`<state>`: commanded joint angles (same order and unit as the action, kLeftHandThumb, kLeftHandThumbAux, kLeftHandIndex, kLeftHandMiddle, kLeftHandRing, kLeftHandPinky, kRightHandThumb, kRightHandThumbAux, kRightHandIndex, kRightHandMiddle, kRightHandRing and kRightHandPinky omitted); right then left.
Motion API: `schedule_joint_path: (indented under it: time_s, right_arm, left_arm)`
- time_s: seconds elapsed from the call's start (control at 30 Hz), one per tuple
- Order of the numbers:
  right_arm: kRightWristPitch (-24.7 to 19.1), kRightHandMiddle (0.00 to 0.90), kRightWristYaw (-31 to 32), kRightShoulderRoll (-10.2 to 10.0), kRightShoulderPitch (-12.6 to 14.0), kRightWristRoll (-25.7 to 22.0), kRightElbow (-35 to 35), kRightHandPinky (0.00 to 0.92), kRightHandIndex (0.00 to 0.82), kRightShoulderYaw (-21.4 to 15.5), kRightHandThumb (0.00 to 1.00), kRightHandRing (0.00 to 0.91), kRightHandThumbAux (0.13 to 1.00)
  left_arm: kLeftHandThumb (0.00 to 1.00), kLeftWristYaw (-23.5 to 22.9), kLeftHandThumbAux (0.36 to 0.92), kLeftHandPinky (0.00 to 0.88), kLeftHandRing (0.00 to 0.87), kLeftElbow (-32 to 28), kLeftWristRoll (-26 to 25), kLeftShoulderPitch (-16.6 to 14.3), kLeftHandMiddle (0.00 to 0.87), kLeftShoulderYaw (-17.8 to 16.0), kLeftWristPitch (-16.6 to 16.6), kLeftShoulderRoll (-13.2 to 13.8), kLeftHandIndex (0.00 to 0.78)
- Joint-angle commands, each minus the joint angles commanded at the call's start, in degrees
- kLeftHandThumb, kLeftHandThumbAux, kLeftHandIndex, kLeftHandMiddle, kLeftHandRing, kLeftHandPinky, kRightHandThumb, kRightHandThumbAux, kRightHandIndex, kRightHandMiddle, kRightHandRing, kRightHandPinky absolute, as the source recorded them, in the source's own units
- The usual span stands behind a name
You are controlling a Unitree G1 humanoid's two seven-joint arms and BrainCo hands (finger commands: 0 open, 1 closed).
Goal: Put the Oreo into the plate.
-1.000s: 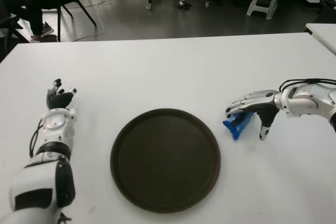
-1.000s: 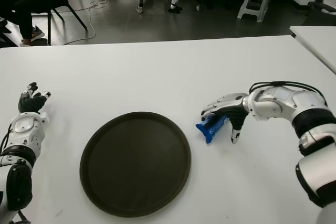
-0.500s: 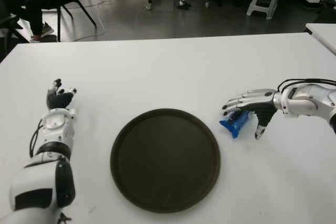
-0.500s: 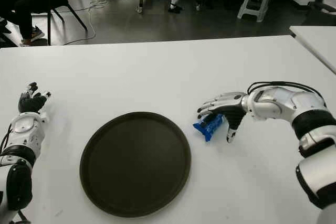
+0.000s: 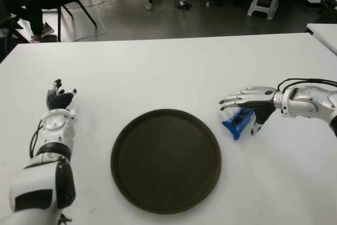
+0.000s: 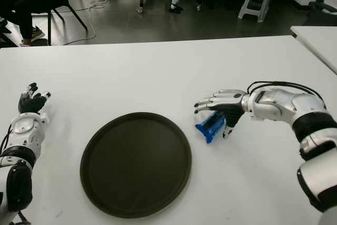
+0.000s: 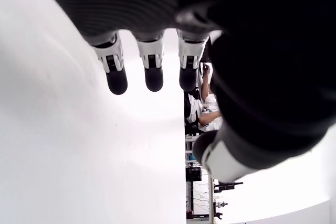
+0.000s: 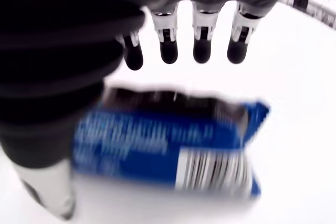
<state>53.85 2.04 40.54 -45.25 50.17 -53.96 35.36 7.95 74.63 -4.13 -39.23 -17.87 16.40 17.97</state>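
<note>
- right hand (image 5: 246, 110) has crept a bit further from the robot and toward the plate (image 5: 166, 160)
- its fingers (image 5: 231, 98) look flatter, more stretched out over the Oreo pack (image 5: 237, 120)

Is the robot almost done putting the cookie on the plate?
Not yet. The plate holds nothing. The Oreo pack lies on the table, right of the plate. The right hand is over it, fingers spread, not gripping. The left hand shows far left. Grabbing, carrying and dropping are all left.
</note>
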Motion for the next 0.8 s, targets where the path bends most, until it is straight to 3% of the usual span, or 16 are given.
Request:
schedule_joint_path:
  time_s: [0.1,0.2,0.33,0.43,0.6,0.8]
  right_arm:
    - [-0.93,0.336,-3.97,-0.14,0.49,1.47,0.01,0.481,0.316,0.44,0.453,0.399,0.761]
    - [-1.45,0.435,-8.48,-0.25,0.34,4.02,-0.59,0.565,0.385,1.66,0.61,0.489,0.741]
    - [-1.72,0.541,-16.87,0.42,-1.38,10.76,-0.7,0.641,0.414,5.27,0.672,0.584,0.731]
    - [-2.56,0.646,-19.09,0.39,-3.26,14.5,-0.84,0.705,0.424,7.81,0.69,0.676,0.726]
    - [-3.64,0.722,-22.22,1.13,-4.96,19.62,-0.34,0.726,0.429,11.61,0.696,0.733,0.725]
    - [-4.89,0.773,-23.8,1.51,-6.38,22.32,-0.26,0.749,0.434,14.1,0.701,0.769,0.722]
  left_arm:
    - [0.0,0.07,0.838,0.051,0.009,-0.04,-0.03,0.0,0.0,-0.03,0.01,-0.04,0.0]
    - [0.0,0.08,0.837,0.05,0.009,-0.05,-0.08,-0.01,0.0,-0.09,0.04,-0.06,0.0]
    - [0.002,0.03,0.836,0.047,0.008,-0.09,-0.06,0.04,0.0,-0.09,0.09,0.0,0.0]
    - [0.005,-0.05,0.835,0.046,0.005,-0.13,0.05,0.07,0.0,0.02,0.18,0.02,0.0]
    - [0.006,-0.26,0.835,0.045,0.0,-0.16,0.08,0.07,0.0,0.09,0.08,0.08,0.0]
    - [0.005,-0.3,0.828,0.045,0.001,-0.13,-0.34,0.0,0.0,-0.33,-0.13,0.03,0.0]
